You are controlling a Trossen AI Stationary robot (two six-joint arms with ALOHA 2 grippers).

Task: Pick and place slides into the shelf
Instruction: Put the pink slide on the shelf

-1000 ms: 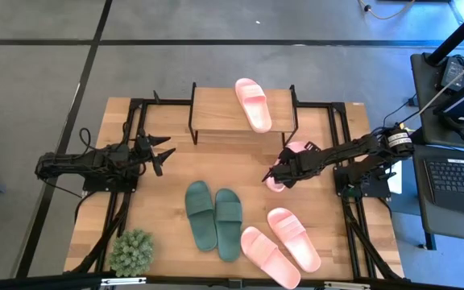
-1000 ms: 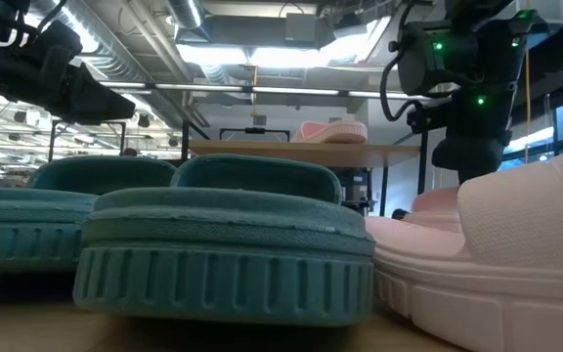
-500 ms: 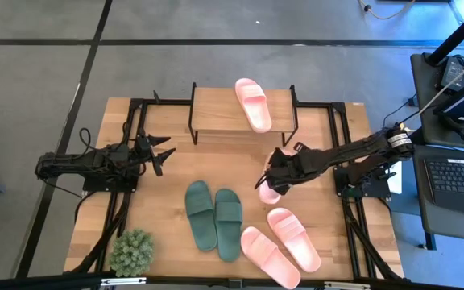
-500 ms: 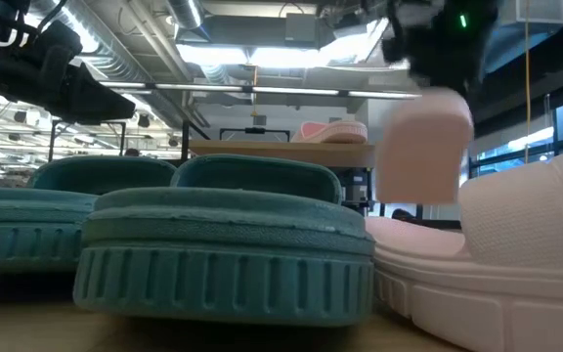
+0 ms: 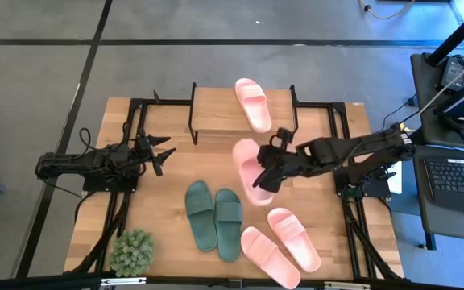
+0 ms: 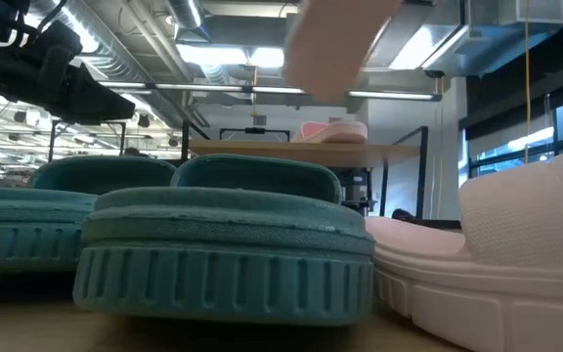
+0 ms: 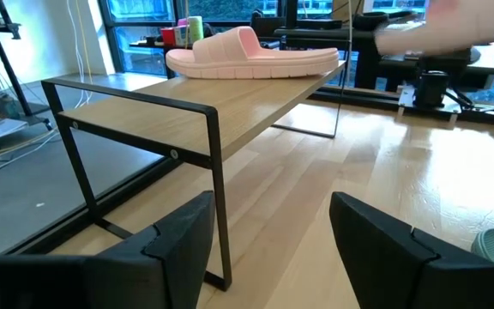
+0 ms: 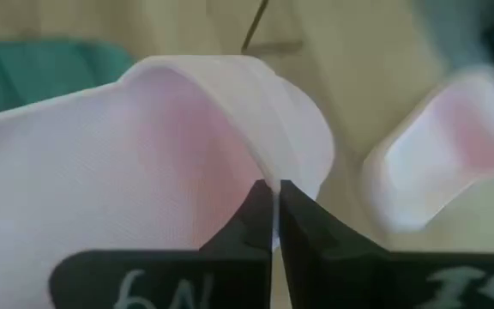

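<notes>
Lifted off the table: one pink slide (image 5: pixel 248 163), clamped in the right gripper (image 5: pixel 266 179). One second ago, at the right side of the table, low under the gripper. Half a second ago, already raised and carried a little toward the middle. Now carried further, near the front edge of the shelf (image 5: pixel 224 113), above the green slides (image 5: pixel 213 217). In the low view, risen from the right side to the top of the frame, blurred.

My overhead camera looks straight down on the tabletop (image 5: pixel 167 173); my low one, level across it, shares the shelf (image 5: pixel 224 110).
</notes>
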